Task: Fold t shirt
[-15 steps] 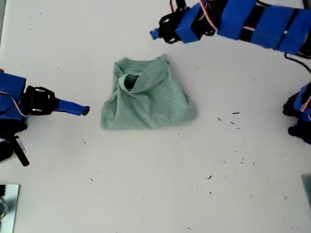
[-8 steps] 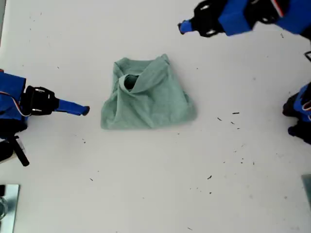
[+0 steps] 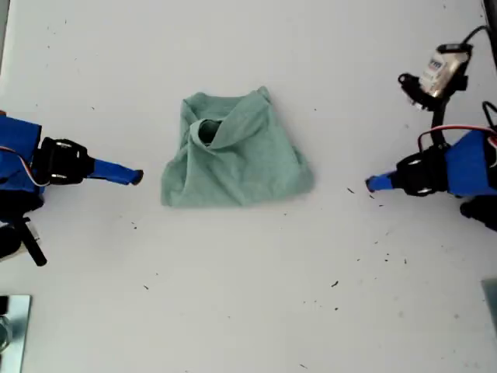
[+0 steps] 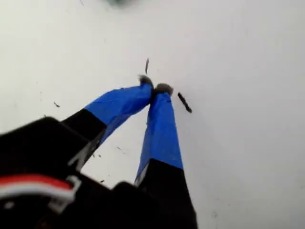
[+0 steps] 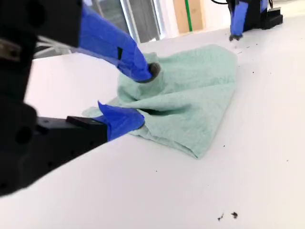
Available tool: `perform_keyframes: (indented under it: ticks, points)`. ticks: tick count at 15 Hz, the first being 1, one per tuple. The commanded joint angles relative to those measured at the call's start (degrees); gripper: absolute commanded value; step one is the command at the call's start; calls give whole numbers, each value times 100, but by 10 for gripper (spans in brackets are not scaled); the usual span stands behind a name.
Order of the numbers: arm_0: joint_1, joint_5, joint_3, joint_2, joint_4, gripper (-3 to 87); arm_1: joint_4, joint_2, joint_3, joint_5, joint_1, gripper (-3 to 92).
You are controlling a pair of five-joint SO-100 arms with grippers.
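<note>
t shirt (image 3: 233, 155) bunched between my first gripper (image 3: 370, 183), my second gripper (image 3: 135, 176)

The t shirt (image 3: 233, 155) is soft, matt cloth with a faintly nubby weave, creased where it is folded. The tabletop (image 3: 256, 311) is smooth, white and slightly glossy, dotted with dark specks. My first gripper (image 4: 155, 89) and my second gripper (image 5: 136, 95) wear matt blue tape over black plastic.

Bare table (image 3: 248, 311) surrounds the shirt (image 3: 233, 155) at frame centre in the exterior view; both side approaches unobstructed.
</note>
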Motion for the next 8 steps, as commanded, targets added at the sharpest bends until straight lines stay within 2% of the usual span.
perform_keyframes:
  ticks: [1, 3, 4, 5, 6, 8]
  points:
    - [-123, 18, 70, 44, -132, 120, 475, -35, 466, 1090, -123, 35]
    - [-123, 18, 70, 44, -132, 120, 422, 255, 483, 1521, -123, 56]
    - [-123, 18, 70, 44, -132, 120, 422, 255, 483, 642, -53, 57]
    - [-123, 18, 70, 44, -132, 120, 422, 255, 483, -1055, -35, 58]
    - [-123, 18, 70, 44, -132, 120, 457, 255, 466, -2215, 0, 56]
    - [-123, 18, 70, 44, -132, 120, 457, 255, 466, -2171, -44, 51]
